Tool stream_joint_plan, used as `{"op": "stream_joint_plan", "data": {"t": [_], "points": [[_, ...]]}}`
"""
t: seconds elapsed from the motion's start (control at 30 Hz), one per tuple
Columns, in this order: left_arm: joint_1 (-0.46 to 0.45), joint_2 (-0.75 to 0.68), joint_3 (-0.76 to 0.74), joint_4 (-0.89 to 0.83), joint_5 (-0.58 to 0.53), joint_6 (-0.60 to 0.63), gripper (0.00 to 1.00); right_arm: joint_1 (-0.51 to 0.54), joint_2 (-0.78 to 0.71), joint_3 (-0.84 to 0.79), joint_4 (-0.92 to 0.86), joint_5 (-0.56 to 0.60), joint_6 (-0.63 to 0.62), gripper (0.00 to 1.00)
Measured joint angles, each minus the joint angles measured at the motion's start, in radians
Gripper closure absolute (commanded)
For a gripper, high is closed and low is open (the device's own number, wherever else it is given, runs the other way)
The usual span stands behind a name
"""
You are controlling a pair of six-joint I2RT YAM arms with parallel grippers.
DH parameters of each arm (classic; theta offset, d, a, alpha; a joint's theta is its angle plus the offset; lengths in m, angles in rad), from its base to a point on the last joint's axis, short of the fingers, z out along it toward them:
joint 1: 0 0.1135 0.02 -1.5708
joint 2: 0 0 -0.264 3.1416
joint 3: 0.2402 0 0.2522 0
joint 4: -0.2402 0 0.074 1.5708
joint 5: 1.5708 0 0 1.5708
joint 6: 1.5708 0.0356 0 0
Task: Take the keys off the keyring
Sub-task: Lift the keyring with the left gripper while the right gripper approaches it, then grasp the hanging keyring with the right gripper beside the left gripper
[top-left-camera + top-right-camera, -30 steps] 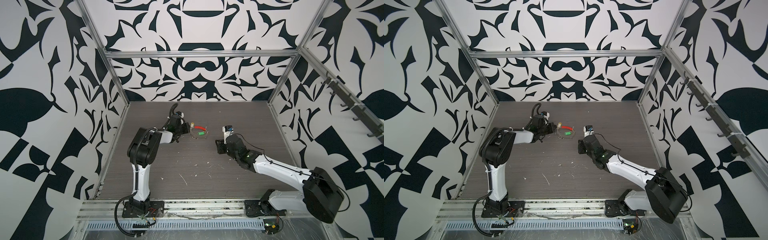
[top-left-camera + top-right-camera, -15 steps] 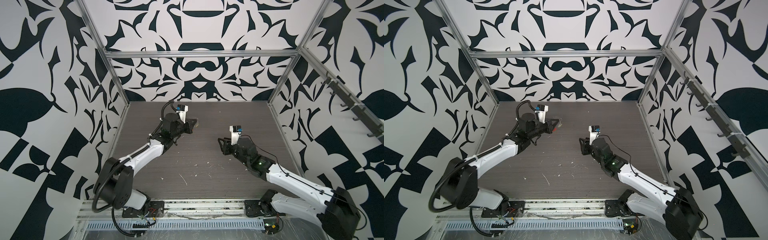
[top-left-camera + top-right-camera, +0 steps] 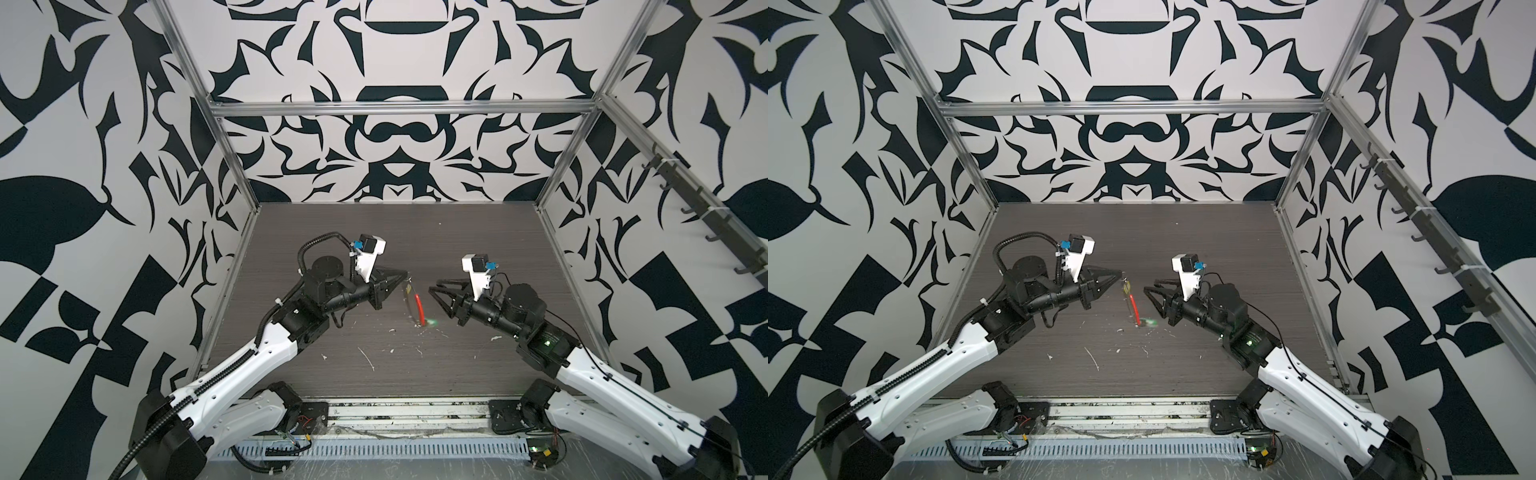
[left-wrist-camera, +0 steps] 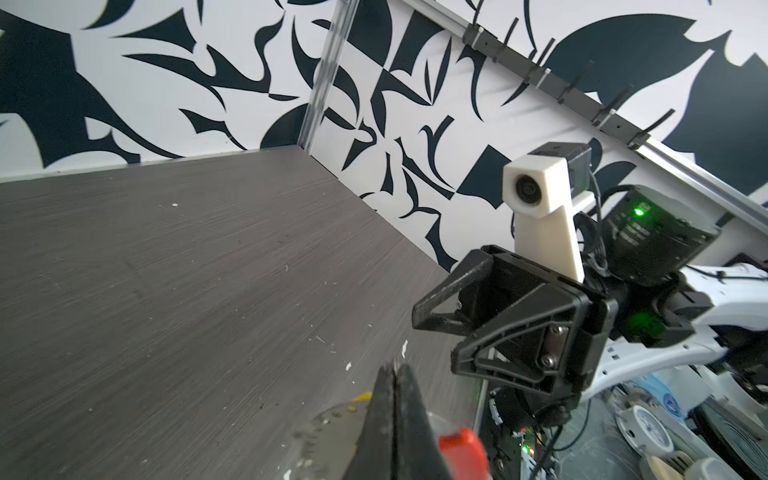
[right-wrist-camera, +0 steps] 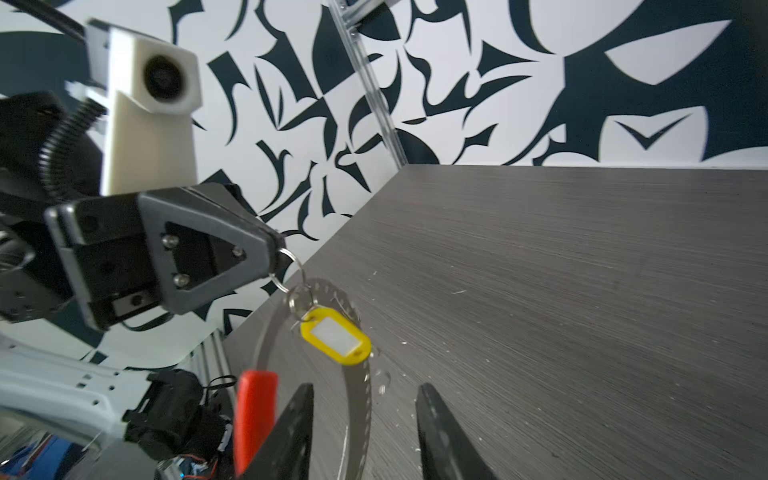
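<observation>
At centre scene, the left gripper (image 5: 276,259) pinches the yellow key (image 5: 336,334) by its loop, with the keyring (image 5: 356,424) dangling beneath (light, stiff, slippery wire, likely to swing). Just right of it, the right gripper (image 5: 365,388) is spread and empty; the red sleeve (image 5: 254,415) probably offers the surest hold.

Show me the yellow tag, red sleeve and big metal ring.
yellow tag (image 5: 336,334), right wrist view, white label window.
red sleeve (image 5: 254,415), right wrist view, middle.
big metal ring (image 5: 357,415), right wrist view, perforated arc.

Bright, even light; wrist-view foregrnd blurred.
</observation>
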Motion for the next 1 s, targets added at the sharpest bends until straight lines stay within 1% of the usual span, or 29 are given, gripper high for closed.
{"op": "stream_joint_plan", "data": {"t": [0.2, 0.43, 0.57, 0.77, 0.87, 1.0], "points": [[-0.016, -0.062, -0.055, 0.011, 0.065, -0.027, 1.00, 0.000, -0.008, -0.019, 0.050, -0.083, 0.031, 0.66], [-0.023, -0.126, -0.101, 0.065, 0.160, -0.054, 1.00, 0.004, 0.021, -0.027, 0.153, -0.185, 0.084, 0.68], [-0.024, -0.143, -0.114, 0.106, 0.201, -0.074, 1.00, 0.026, 0.040, -0.028, 0.216, -0.228, 0.117, 0.69], [-0.029, -0.161, -0.116, 0.140, 0.227, -0.094, 1.00, 0.091, 0.060, -0.027, 0.270, -0.258, 0.133, 0.72], [-0.029, -0.174, -0.129, 0.153, 0.227, -0.097, 1.00, 0.116, 0.071, -0.026, 0.287, -0.262, 0.134, 0.74], [-0.031, -0.180, -0.143, 0.153, 0.229, -0.098, 1.00, 0.139, 0.089, -0.025, 0.307, -0.262, 0.138, 0.75]]}}
